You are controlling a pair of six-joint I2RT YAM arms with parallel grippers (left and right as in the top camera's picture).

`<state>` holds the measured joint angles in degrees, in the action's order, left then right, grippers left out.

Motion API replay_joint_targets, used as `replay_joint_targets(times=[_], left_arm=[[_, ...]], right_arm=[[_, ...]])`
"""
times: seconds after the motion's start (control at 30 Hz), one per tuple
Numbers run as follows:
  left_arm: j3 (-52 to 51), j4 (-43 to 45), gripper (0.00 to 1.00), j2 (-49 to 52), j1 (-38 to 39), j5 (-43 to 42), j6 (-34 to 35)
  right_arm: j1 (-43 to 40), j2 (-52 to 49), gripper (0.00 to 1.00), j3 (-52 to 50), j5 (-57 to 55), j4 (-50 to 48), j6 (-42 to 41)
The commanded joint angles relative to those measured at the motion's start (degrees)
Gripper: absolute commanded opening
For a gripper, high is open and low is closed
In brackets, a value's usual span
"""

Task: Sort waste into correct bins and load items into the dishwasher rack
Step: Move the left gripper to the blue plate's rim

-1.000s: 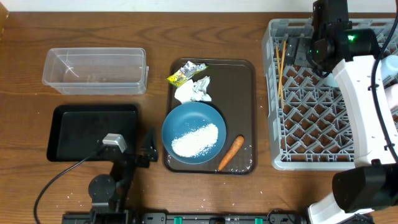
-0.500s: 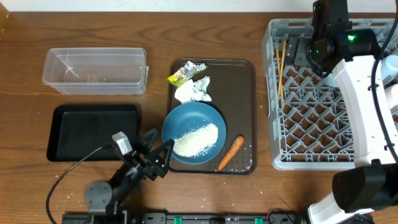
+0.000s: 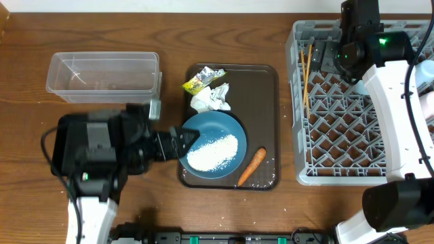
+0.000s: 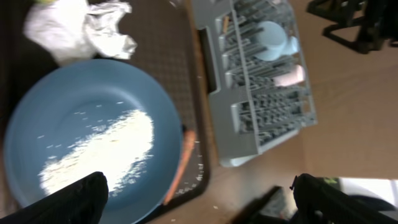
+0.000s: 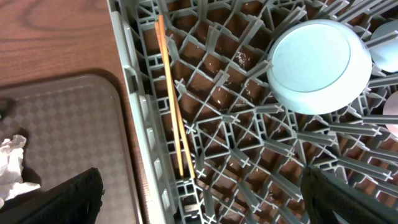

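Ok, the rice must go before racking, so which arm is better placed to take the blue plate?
Left. The left arm has open jaws at the rim of the blue plate; the right arm is over the far corner of the rack, by the chopsticks.

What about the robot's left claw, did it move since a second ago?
Yes. The left gripper moved right in the overhead view, from the table left of the brown tray to over the blue plate's left rim.
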<state>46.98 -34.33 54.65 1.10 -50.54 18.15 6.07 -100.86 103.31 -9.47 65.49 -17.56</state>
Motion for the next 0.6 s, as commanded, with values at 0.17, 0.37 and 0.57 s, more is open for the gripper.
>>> replay_joint_targets(times=[0.17, 0.37, 0.57], left_arm=[[2.9, 1.1, 0.97, 6.4, 7.8, 9.9, 3.5], [12.7, -10.1, 0.97, 12.3, 25.7, 38.3, 5.3], [17.1, -8.6, 0.98, 20.5, 33.8, 40.1, 3.5]], right_arm=[[-0.4, 0.3, 0.99, 0.0, -0.1, 0.0, -0.6], [-0.4, 0.3, 0.99, 0.0, -0.2, 0.0, -0.6], [-0.4, 0.3, 0.99, 0.0, -0.1, 0.1, -0.6]])
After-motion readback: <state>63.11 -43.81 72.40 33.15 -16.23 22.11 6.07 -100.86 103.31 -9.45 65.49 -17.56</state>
